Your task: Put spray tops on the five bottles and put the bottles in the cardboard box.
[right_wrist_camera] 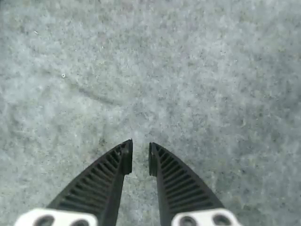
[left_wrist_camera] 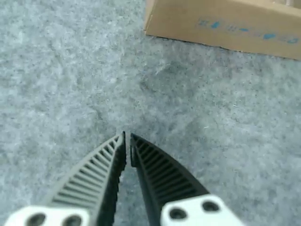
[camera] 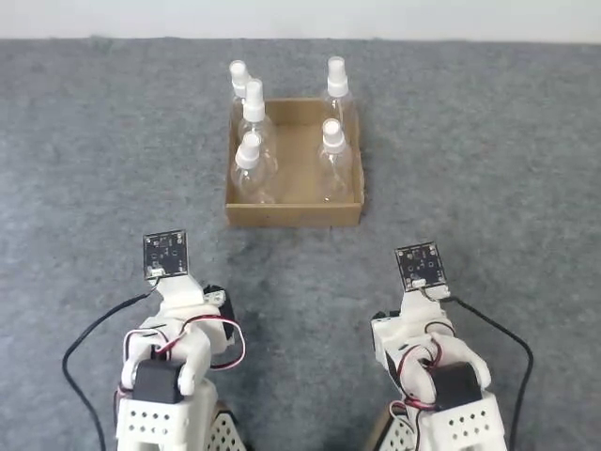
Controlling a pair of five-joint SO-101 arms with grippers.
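Note:
The cardboard box (camera: 294, 212) stands at the far middle of the grey carpet. Five clear bottles with white spray tops stand upright in or at it: two on the right (camera: 335, 81) (camera: 331, 141), three on the left (camera: 238, 75) (camera: 253, 105) (camera: 248, 155). The lower part of the rearmost left bottle is hidden, so I cannot tell whether it is inside. My left gripper (left_wrist_camera: 127, 136) hovers shut and empty over bare carpet, short of the box's front wall (left_wrist_camera: 221, 23). My right gripper (right_wrist_camera: 140, 146) is shut to a narrow slit over carpet, holding nothing.
Both arms are folded back near the table's front edge, the left arm (camera: 174, 329) and the right arm (camera: 423, 338), with cables trailing beside them. Open carpet lies between the arms and the box and to both sides of it.

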